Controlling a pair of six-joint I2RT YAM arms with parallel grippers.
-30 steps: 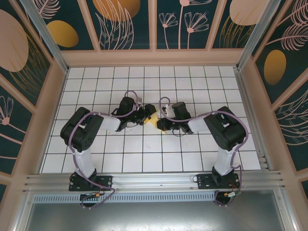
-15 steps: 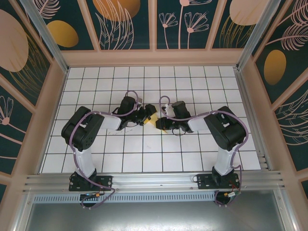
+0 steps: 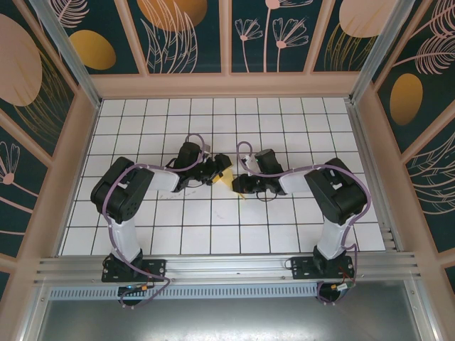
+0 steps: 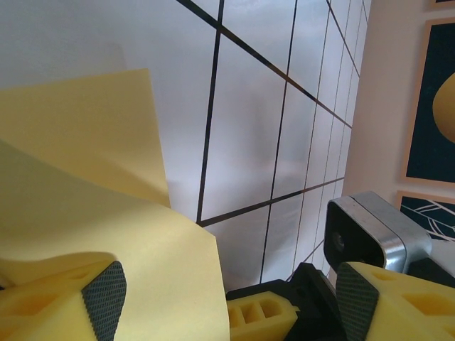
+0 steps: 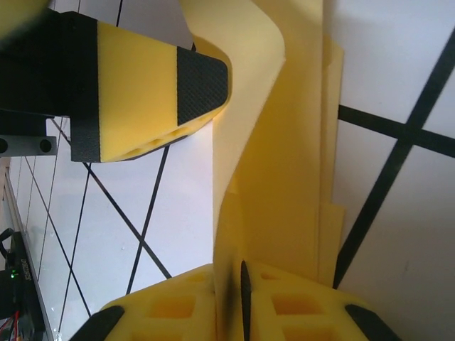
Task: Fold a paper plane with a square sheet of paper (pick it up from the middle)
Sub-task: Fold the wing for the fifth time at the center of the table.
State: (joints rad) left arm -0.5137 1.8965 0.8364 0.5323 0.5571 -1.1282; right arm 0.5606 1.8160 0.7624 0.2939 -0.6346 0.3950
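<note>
Overhead, both arms meet over the middle of the white tiled table point(image 3: 298, 128). The square sheet of paper point(image 3: 225, 179) reads there as a small yellow patch wedged between the left gripper point(image 3: 215, 172) and the right gripper point(image 3: 239, 185). Most of it is hidden under the black wrists, and its shape is not readable from up there. Right wrist camera: the right gripper's two yellow fingers point(image 5: 170, 309) are cut off by the bottom edge and pressed together with a dark seam between them. An edge of the paper rises out of that seam, so this gripper is clenched on the sheet. Ahead of those fingers the paper stands up, bows to one side and runs out of the top of the frame. Layered edges show along its far side, fold count unclear. One finger of the left gripper, black pad point(image 5: 202, 85) forward, sits just beside the bowed part; touching or apart, cannot tell. Left wrist camera: the left gripper's pads point(image 4: 105, 302) stand well apart, released, clamped on nothing. Paper lies in front of the finger at the frame's lower left corner and runs off the left edge, one flap lifted above another. Between the spread jaws, low down, sit a yellow finger block and the silver camera housing point(image 4: 370, 227) of the right arm, partly cut by the frame.
</note>
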